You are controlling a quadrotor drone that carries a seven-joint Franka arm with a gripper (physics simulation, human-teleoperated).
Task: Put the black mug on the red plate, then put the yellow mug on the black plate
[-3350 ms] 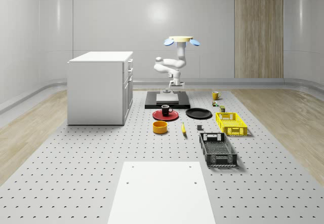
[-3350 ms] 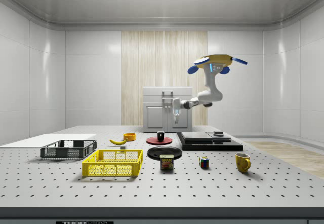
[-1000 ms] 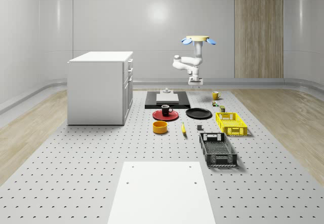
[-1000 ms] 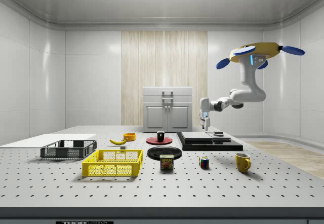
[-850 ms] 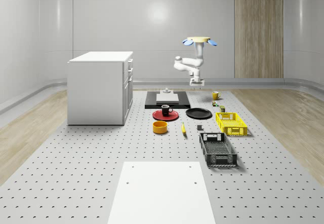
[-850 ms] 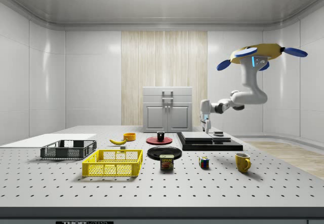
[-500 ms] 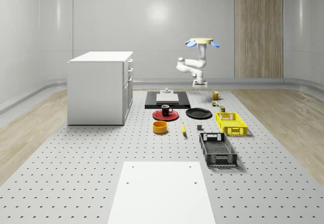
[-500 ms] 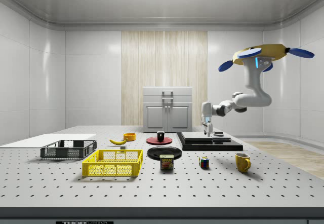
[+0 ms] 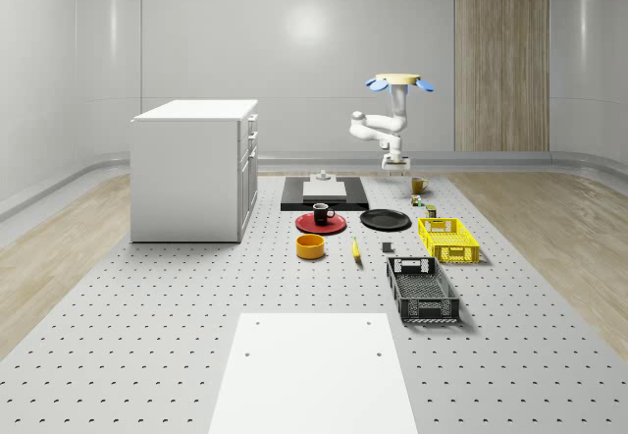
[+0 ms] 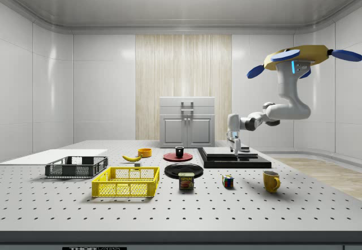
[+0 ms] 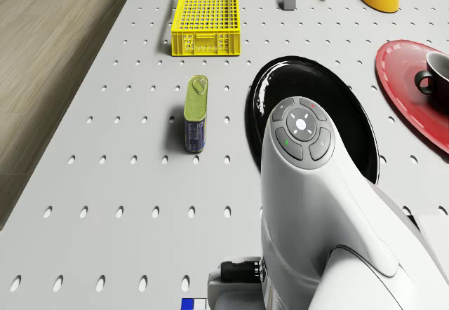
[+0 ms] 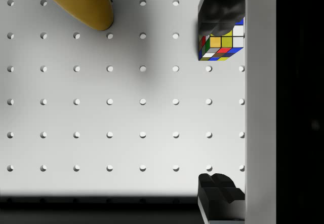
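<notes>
A pale-walled room holds a perforated grey desk (image 9: 147,336) with a white cabinet (image 9: 194,169) at the whole-scene view's left. The drone (image 10: 300,55) hovers over the desk's far part, near the yellow mug (image 10: 271,180), its white arm (image 10: 283,110) bent down. The pincer (image 10: 235,147) hangs above the desk beside the black base slab (image 10: 233,158), not touching anything; in the wrist view its dark fingertips (image 12: 218,189) stand well apart, released, with bare desk between them, the yellow mug and a colour cube (image 12: 221,45) nearby. The black mug (image 9: 321,213) sits upright on the red plate (image 9: 320,224). The black plate (image 9: 385,220) lies just right of it in the whole-scene view, bare. A tin can (image 11: 196,113) lies beside the black plate.
</notes>
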